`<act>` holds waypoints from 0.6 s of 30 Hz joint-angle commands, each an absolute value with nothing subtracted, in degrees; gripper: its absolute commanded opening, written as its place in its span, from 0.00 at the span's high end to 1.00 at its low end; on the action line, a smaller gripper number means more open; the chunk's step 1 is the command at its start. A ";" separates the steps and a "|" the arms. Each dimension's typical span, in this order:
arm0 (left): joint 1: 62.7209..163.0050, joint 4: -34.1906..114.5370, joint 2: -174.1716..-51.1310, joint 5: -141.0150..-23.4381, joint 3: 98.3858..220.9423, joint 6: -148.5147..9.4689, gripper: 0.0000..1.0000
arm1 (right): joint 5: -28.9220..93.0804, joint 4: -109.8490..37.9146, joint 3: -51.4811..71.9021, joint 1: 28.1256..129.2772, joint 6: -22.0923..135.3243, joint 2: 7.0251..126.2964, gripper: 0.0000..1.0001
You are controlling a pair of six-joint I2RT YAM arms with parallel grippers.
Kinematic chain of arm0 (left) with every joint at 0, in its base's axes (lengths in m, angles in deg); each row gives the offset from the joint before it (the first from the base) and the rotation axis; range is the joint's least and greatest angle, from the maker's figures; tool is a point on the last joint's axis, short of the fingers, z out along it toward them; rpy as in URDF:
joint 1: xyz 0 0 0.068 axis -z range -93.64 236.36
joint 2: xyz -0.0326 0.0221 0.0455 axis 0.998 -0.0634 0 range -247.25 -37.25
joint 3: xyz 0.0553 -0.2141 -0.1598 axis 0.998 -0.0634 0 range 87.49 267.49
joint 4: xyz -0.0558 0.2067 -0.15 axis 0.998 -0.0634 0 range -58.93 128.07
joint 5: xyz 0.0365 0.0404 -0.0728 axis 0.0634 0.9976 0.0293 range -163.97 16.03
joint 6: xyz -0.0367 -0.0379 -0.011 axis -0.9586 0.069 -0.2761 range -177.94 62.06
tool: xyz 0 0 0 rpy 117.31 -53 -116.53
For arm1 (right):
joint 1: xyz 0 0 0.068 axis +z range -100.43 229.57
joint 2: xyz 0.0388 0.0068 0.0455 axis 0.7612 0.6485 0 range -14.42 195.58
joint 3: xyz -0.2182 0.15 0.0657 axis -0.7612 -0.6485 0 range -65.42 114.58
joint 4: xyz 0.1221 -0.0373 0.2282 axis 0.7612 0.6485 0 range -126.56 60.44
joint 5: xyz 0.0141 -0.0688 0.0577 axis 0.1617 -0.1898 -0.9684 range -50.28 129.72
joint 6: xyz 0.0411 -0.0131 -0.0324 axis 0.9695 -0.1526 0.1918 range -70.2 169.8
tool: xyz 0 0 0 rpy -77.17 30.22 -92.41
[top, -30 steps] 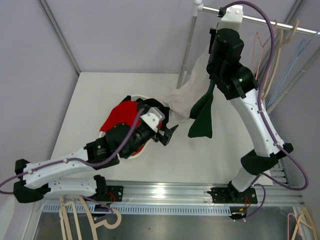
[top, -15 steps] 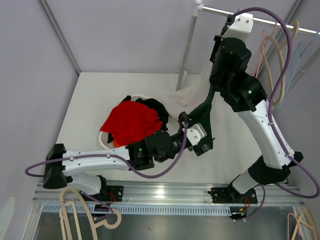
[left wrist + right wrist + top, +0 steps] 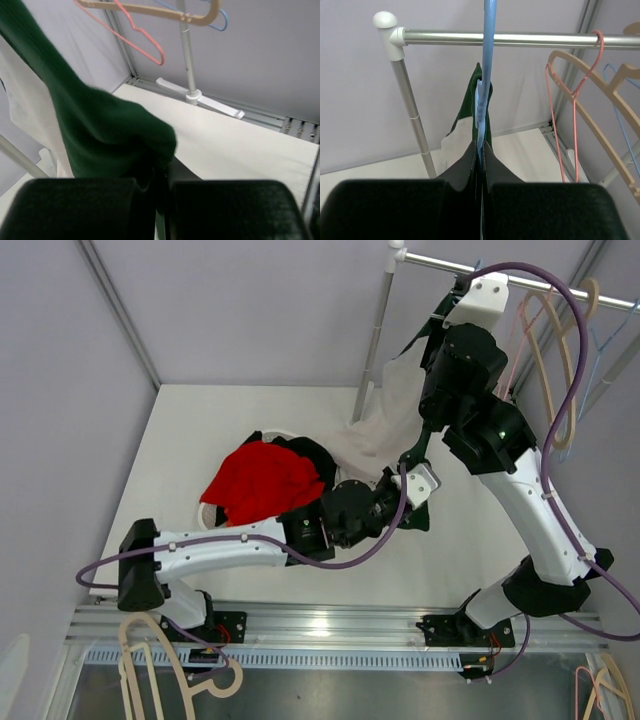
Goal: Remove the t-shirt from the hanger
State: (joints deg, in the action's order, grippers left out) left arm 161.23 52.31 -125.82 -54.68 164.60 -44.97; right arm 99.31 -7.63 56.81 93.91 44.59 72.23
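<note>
The left pincer [image 3: 160,186] is clamped shut on the lower end of the green t-shirt [image 3: 100,135], well above the white table [image 3: 200,430], with dark fabric pinched between its fingers. Just beside the left arm, a white basket [image 3: 207,517] holds red cloth [image 3: 262,480]. The t-shirt runs up from that grip in a taut, narrow band beside a pale cloth [image 3: 385,420]. Farther back and higher, the right pincer [image 3: 480,175] is closed on the blue hanger [image 3: 486,50] carrying the t-shirt, at the metal rail [image 3: 520,38]. Beige [image 3: 600,100] and pink hangers [image 3: 570,100] hang alongside.
</note>
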 commanded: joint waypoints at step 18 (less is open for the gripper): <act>178.21 48.36 -101.41 -46.02 153.42 -48.97 0.99 | 93.25 -12.39 67.91 79.37 43.65 81.12 1.00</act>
State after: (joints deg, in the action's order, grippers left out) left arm 176.40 49.14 -104.84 -44.10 155.07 -45.54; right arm 94.85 -7.68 64.33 80.78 43.74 81.06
